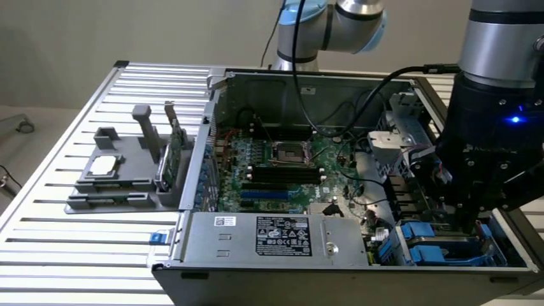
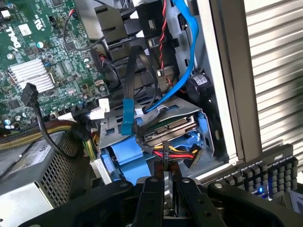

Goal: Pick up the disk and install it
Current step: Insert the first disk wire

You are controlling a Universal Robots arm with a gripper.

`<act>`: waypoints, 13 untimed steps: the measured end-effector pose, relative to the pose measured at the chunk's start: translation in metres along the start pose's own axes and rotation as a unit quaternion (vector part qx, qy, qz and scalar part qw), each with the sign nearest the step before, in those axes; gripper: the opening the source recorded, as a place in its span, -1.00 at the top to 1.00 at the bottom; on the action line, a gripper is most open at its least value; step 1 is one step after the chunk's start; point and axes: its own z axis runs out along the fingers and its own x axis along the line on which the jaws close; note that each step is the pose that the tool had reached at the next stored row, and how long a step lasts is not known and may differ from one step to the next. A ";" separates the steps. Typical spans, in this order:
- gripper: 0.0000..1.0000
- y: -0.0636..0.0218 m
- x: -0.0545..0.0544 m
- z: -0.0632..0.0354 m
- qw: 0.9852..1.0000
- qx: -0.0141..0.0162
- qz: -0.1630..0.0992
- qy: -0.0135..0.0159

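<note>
While the gripper [image 2: 166, 189] hangs, jaws nearly closed, in the computer case [image 1: 340, 280] at its near corner, the exterior view's right, the disk [image 2: 173, 128] sits in the drive cage [image 2: 110, 126].

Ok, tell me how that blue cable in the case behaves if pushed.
The blue cable hangs in a loose curve, so probably flexible yet springy. It ends at the drive cage, so a push may tug there.

My arm [image 1: 501, 38] was silver-grey tube | my joint caps [image 1: 292, 11] were pale blue | my wrist housing [image 1: 485, 146] and gripper [image 2: 166, 183] were black (one blue light [image 1: 514, 119] lit) | a black cable [image 1: 296, 38] ran down me
</note>
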 end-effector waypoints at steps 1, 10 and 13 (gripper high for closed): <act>0.66 0.0006 0.000 0.0001 1.000 0.000 0.001 0.000; 0.38 0.0022 0.001 -0.0003 1.000 0.001 0.006 0.001; 0.38 0.0025 0.001 -0.0003 1.000 0.003 0.011 0.002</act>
